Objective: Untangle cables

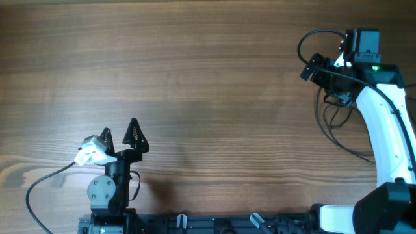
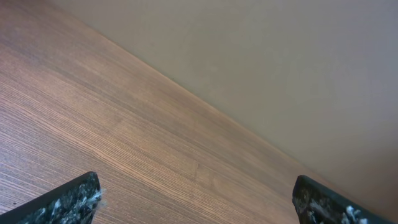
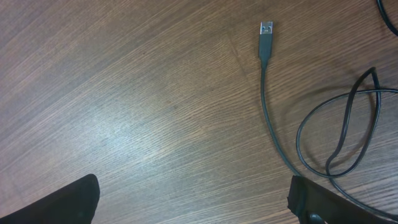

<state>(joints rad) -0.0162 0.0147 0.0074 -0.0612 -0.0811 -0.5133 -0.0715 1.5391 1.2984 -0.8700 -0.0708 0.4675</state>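
The cables (image 1: 327,123) are thin dark wires lying in loose loops on the wooden table at the far right, just below my right gripper (image 1: 318,71). In the right wrist view one strand (image 3: 267,106) ends in a small metal plug (image 3: 266,30). It runs down to overlapping loops (image 3: 348,134) beside the right fingertip. My right gripper (image 3: 193,202) is open and empty above the table, left of the loops. My left gripper (image 1: 123,136) is open and empty at the front left, far from the cables; its own view (image 2: 199,202) shows only bare wood and a plain wall.
A thick black arm cable (image 1: 311,38) arcs beside the right wrist, and another (image 1: 39,182) trails from the left arm. The right arm's white link (image 1: 383,123) stretches along the right edge. A beige wall (image 2: 280,56) lies beyond the table's far edge.
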